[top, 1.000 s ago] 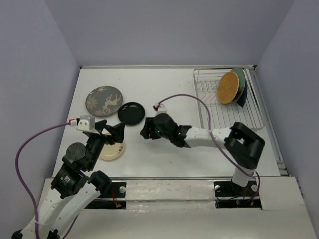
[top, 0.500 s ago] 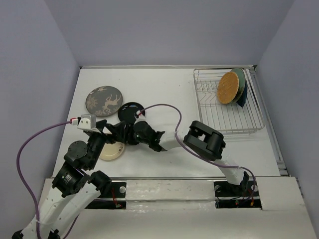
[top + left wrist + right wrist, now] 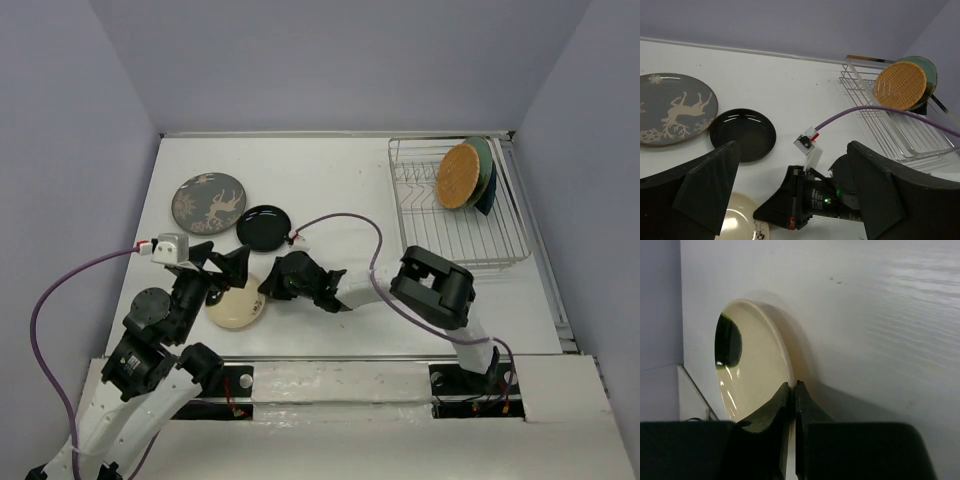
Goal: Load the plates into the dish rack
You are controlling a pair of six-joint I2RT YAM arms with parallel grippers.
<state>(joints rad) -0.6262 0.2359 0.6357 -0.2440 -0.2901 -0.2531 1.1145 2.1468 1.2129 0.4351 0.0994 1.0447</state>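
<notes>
We see the cream plate point(image 3: 236, 308) near-left on the surface point(image 3: 340, 190), well apart from the dish rack point(image 3: 430, 232) far right; right fingers point(image 3: 775, 405) pinch its rim, left fingers point(image 3: 710, 185) spread well above the surface; it's stiff, glossy, prob. slippery & breakable, so we'd want a deep rim grip.
</notes>
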